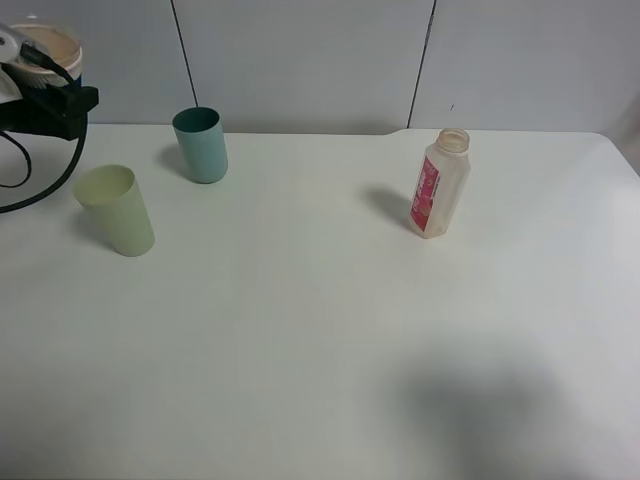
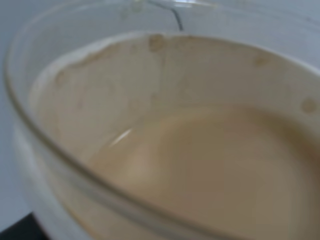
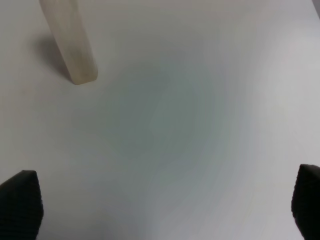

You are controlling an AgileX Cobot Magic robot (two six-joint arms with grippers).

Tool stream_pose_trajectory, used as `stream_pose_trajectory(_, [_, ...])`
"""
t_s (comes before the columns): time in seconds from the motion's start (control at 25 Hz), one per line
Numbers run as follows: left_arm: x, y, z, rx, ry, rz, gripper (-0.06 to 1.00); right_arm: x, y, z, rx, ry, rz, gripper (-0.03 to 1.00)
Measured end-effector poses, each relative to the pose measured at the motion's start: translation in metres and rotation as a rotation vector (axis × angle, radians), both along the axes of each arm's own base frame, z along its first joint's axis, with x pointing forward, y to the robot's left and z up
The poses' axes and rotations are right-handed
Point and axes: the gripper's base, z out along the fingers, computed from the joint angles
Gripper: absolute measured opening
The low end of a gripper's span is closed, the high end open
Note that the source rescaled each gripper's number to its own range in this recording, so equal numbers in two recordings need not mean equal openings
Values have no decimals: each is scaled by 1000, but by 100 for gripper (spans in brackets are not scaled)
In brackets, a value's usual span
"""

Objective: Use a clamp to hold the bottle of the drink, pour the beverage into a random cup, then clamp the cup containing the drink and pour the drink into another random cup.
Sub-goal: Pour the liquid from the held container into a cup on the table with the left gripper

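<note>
On the tabletop [image 1: 320,330] the bottle [image 1: 438,185] stands upright on the right, toward the back, well apart from two tumblers on the left. The back tumbler [image 1: 201,145] stands behind and right of the front tumbler [image 1: 116,210]. The cup [image 1: 48,45], drink [image 2: 210,170] in it, is far left, beyond the front tumbler.

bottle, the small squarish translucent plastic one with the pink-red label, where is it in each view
Exterior high: the translucent pink-labelled plastic bottle stands upright on the white table, right of centre.
Left wrist: not in it; a clear cup of pale tan beverage fills the picture.
Right wrist: its pale body stands beyond the open right gripper, neck cut off.
Shared landmark: the white table (exterior high, right wrist).
</note>
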Motion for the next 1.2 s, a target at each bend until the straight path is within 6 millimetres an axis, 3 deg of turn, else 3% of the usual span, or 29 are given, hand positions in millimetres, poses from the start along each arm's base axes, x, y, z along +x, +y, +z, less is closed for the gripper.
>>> stream_pose_trajectory(0.76, [-15, 53, -1, 81, -16, 48, 1, 0, 0, 0, 0, 0, 0, 100])
stream_pose_trajectory(1.2, [-19, 60, -12, 129, 9, -1, 1, 0, 0, 0, 0, 0, 0, 100])
